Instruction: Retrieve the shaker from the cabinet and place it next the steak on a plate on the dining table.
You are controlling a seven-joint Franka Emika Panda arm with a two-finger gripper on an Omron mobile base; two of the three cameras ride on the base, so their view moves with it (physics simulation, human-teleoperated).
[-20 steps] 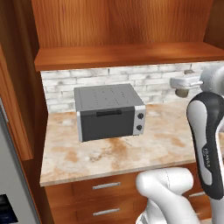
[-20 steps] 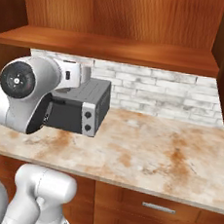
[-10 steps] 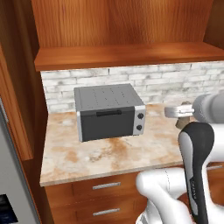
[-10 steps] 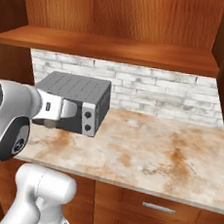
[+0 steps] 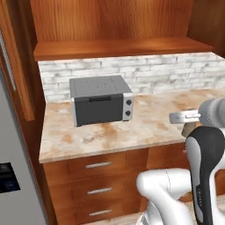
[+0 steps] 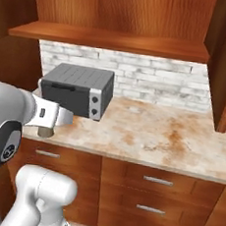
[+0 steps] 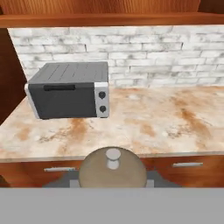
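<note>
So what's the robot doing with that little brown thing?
The white robot arm is holding the shaker in its hand, gripped tight. The hand sits low, in front of the marble counter and near its edge, away from the wooden cabinet shelf above. A dark toaster oven sits on the counter by the brick wall. The plate and steak it's meant for aren't visible here.

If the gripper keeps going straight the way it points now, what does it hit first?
Likely the white brick backsplash, beyond the marble counter. The gripper, shut on the brown-grey shaker, looks right of the grey toaster oven; depth unclear.
</note>
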